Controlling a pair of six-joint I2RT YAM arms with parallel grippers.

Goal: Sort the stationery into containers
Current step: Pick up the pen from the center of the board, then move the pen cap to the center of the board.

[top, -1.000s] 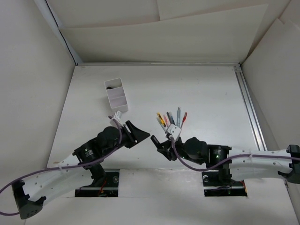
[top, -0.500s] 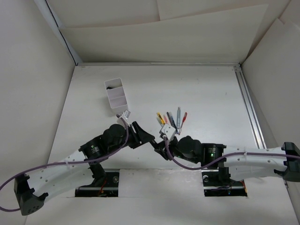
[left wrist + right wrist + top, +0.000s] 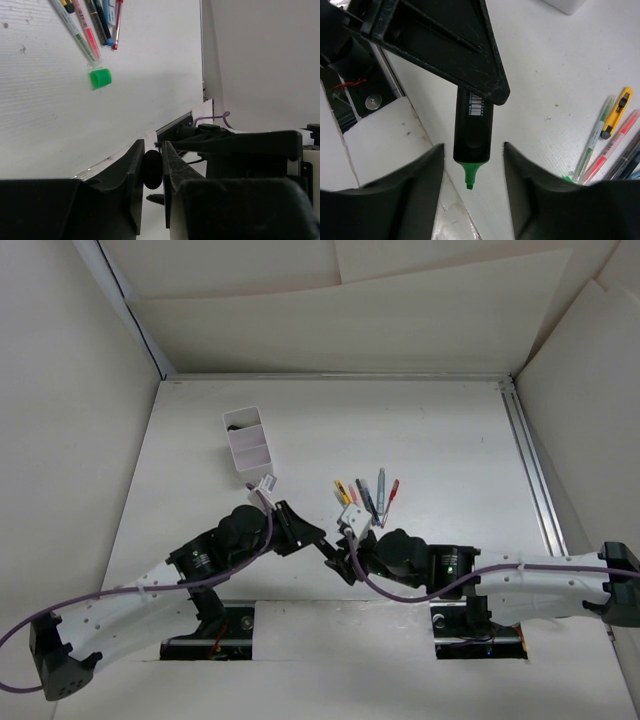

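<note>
A stubby black highlighter (image 3: 472,127) with a bare green tip hangs between the two grippers above the table's near edge. My left gripper (image 3: 151,150) is shut on its black body (image 3: 152,170); in the top view this gripper (image 3: 318,538) points right. My right gripper (image 3: 472,155) is open, its fingers standing clear on either side of the tip; from above it (image 3: 338,558) faces the left one. Thin pens (image 3: 368,495) lie fanned on the table just beyond. The white three-compartment container (image 3: 262,455) stands at the back left, with something dark in its far compartment.
A green cap (image 3: 100,78) lies loose by the pen tips (image 3: 92,22). A yellow-and-black item (image 3: 616,112) lies among the pens. White walls enclose the table, and a metal rail (image 3: 530,475) runs along its right side. The arm bases sit at the near edge.
The two grippers came together tip to tip. My left gripper closed onto the highlighter, and my right gripper opened off it.
</note>
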